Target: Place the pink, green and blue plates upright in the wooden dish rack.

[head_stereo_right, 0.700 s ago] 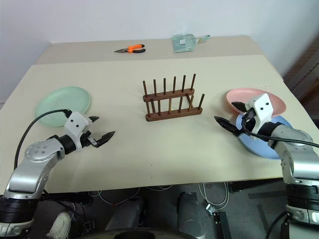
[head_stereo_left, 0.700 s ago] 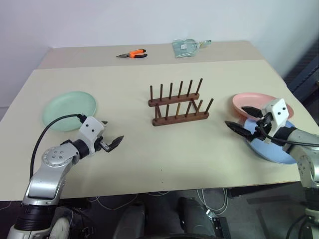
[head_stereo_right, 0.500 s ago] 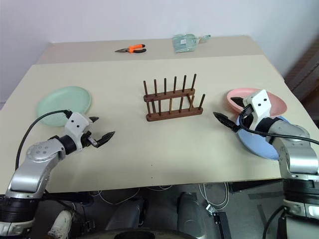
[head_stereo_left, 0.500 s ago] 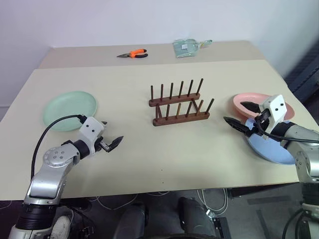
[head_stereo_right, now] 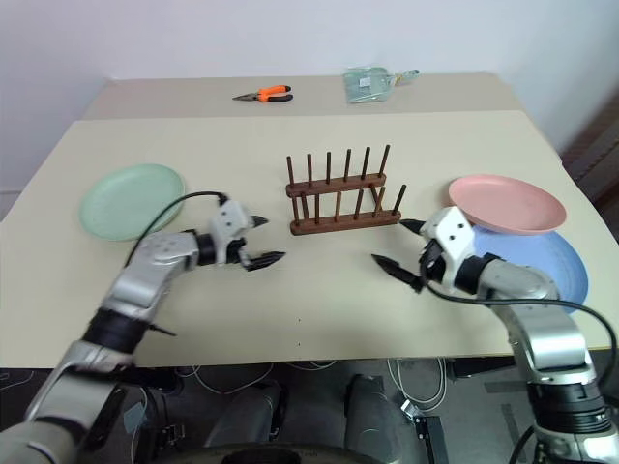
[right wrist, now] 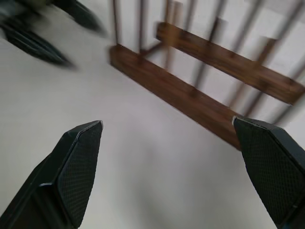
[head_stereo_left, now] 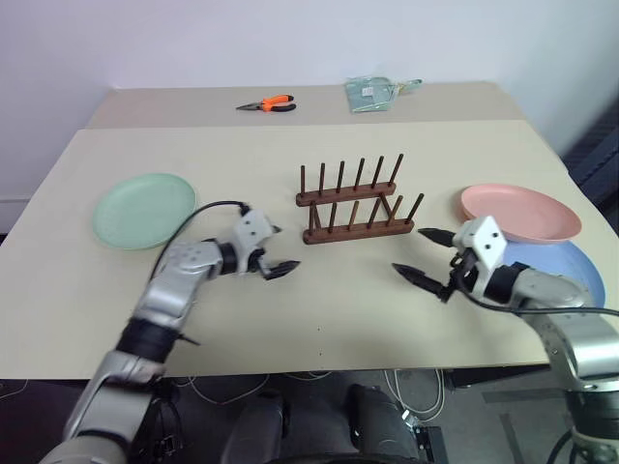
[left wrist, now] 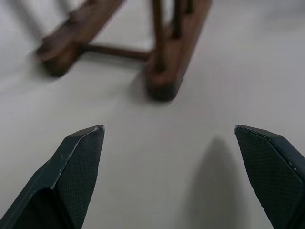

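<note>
— Why are the plates flat on the desk (head_stereo_left: 319,309)?
— Nobody has picked them up. The left end effector (head_stereo_left: 272,251) and right end effector (head_stereo_left: 423,256) are both spread, empty, near the wooden dish rack (head_stereo_left: 356,205). The green plate (head_stereo_left: 143,210) lies far left; the pink plate (head_stereo_left: 520,214) overlaps the blue plate (head_stereo_left: 566,271) at right.

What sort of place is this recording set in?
Probably a lab or workshop, not a kitchen: a bare table against a plain wall, pliers at its far edge, loose cables on the floor beneath.

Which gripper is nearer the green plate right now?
Left. The left gripper, open and empty, hovers between the green plate and the wooden dish rack. The right gripper, also open, is to the right of the rack, near the blue plate.
</note>
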Robot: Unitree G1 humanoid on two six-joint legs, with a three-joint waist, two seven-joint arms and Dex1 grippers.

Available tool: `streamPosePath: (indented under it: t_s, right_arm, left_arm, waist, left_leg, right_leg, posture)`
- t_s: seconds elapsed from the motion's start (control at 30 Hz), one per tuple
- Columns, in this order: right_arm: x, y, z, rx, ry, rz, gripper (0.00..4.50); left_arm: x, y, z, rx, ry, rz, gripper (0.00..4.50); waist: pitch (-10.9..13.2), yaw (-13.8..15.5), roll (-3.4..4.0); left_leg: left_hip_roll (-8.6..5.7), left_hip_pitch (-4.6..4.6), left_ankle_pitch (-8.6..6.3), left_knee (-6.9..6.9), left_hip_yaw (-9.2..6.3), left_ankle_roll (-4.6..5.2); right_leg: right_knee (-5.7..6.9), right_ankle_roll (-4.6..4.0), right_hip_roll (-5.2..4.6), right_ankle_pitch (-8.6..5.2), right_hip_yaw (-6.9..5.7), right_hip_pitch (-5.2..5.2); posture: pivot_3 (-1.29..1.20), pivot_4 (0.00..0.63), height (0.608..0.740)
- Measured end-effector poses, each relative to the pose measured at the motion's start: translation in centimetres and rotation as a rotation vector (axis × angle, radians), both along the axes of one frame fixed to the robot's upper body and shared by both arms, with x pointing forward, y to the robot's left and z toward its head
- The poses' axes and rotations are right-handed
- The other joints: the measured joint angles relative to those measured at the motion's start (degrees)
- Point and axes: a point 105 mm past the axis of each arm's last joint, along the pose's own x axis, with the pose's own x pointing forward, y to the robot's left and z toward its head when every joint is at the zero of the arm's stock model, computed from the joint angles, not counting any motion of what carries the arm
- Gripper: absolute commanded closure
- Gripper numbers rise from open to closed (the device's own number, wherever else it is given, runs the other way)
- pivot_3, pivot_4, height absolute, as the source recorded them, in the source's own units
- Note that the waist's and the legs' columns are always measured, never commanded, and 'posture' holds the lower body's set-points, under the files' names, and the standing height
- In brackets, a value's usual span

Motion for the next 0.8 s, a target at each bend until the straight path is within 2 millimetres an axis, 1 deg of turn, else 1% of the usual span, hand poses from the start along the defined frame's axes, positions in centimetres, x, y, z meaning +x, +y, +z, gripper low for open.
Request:
streamPosePath:
  t_s: [0.13,0.23,0.27,0.37,0.4,0.43,0.5,0.63,0.7,0.73,0.77,0.8]
  right_arm:
    - [-0.9,0.4,-0.1,0.004,-0.007,-0.038,0.04]
    - [-1.6,0.4,-0.1,0.001,-0.013,-0.065,0.00]
    - [-2.0,0.2,-0.3,-0.004,-0.010,-0.077,0.00]
    - [-2.6,-0.1,-0.8,-0.010,0.005,-0.096,0.00]
    - [-2.7,-0.3,-0.8,-0.012,0.008,-0.105,0.00]
    - [-2.7,-0.4,-0.8,-0.015,0.007,-0.109,0.00]
    - [-2.9,-0.8,-0.9,-0.044,0.020,-0.101,0.00]
    - [-3.7,-2.1,-1.2,-0.125,0.076,-0.080,0.00]
    - [-4.0,-2.5,-1.2,-0.133,0.092,-0.070,0.00]
    - [-4.1,-2.8,-1.3,-0.143,0.104,-0.065,0.00]
    - [-4.2,-3.2,-1.5,-0.153,0.117,-0.069,0.00]
    - [-4.2,-3.6,-1.6,-0.158,0.128,-0.073,0.00]
  left_arm:
    - [1.4,-1.6,0.2,0.029,-0.009,-0.070,0.00]
    - [2.1,-2.8,0.1,0.023,-0.001,-0.090,0.81]
    - [2.2,-3.2,0.1,0.020,-0.002,-0.100,1.31]
    - [2.0,-3.7,-0.1,0.012,-0.003,-0.120,2.78]
    - [2.0,-3.8,-0.2,0.011,-0.004,-0.127,3.10]
    - [1.9,-3.8,-0.2,0.014,-0.009,-0.135,3.69]
    - [1.9,-3.5,-0.1,0.025,-0.033,-0.146,3.72]
    - [1.3,-2.9,-0.1,0.034,-0.050,-0.181,3.72]
    - [0.5,-2.3,-0.1,0.033,-0.030,-0.227,3.72]
    - [-0.2,-2.0,-0.3,0.033,-0.006,-0.262,2.70]
    - [-0.9,-1.5,-0.3,0.035,0.018,-0.295,2.33]
    - [-1.4,-1.1,-0.4,0.041,0.041,-0.317,1.85]
  waist:
    - [0.00,0.10,-0.04]
    - [-0.03,0.39,-0.08]
    - [-0.03,0.55,-0.11]
    - [-0.03,0.49,-0.13]
    - [-0.03,0.37,-0.13]
    - [-0.03,0.18,-0.13]
    - [-0.03,0.00,-0.13]
    - [-0.02,-0.21,-0.15]
    - [-0.01,-0.26,-0.16]
    - [0.00,-0.30,-0.15]
    - [0.02,-0.25,-0.17]
    - [0.03,-0.15,-0.19]
  left_leg:
    - [0.00,0.02,0.00,0.01,-0.02,0.01]
    - [-0.04,0.04,-0.01,0.05,-0.09,0.01]
    - [-0.04,0.04,-0.01,0.06,-0.09,0.02]
    - [-0.03,0.07,-0.01,0.05,-0.08,0.02]
    - [-0.03,0.07,-0.01,0.05,-0.08,0.02]
    - [-0.03,0.08,-0.01,0.05,-0.09,0.02]
    - [-0.02,0.08,-0.01,0.03,-0.09,0.02]
    - [0.00,0.09,-0.04,-0.03,-0.07,0.06]
    - [0.03,0.09,-0.04,-0.05,-0.07,0.07]
    - [0.03,0.09,-0.04,-0.06,-0.05,0.07]
    - [0.03,0.06,-0.04,-0.04,-0.06,0.07]
    - [0.04,0.06,-0.04,-0.02,-0.07,0.07]
  right_leg:
    - [0.00,0.06,-0.01,-0.02,-0.03,0.04]
    - [-0.01,0.11,-0.04,-0.05,-0.07,0.14]
    - [-0.02,0.12,-0.04,-0.05,-0.07,0.16]
    - [0.00,0.12,-0.04,-0.05,-0.07,0.15]
    - [0.01,0.12,-0.04,-0.05,-0.07,0.15]
    - [0.02,0.12,-0.04,-0.05,-0.07,0.15]
    - [0.02,0.13,-0.04,-0.05,-0.08,0.15]
    - [0.02,0.16,-0.02,-0.06,-0.08,0.11]
    - [0.03,0.16,-0.01,-0.06,-0.09,0.09]
    - [0.03,0.15,-0.01,-0.07,-0.08,0.09]
    - [0.03,0.15,-0.01,-0.07,-0.09,0.08]
    - [0.03,0.14,-0.01,-0.07,-0.09,0.09]
  posture:
    - [0.00,0.150,0.740]
    - [0.00,0.150,0.740]
    - [0.00,0.150,0.740]
    - [0.00,0.150,0.740]
    - [0.00,0.150,0.740]
    - [0.00,0.150,0.740]
    - [0.00,0.150,0.740]
    - [0.00,0.150,0.740]
    - [0.00,0.150,0.740]
    - [0.00,0.150,0.740]
    - [0.00,0.150,0.740]
    - [0.00,0.150,0.740]
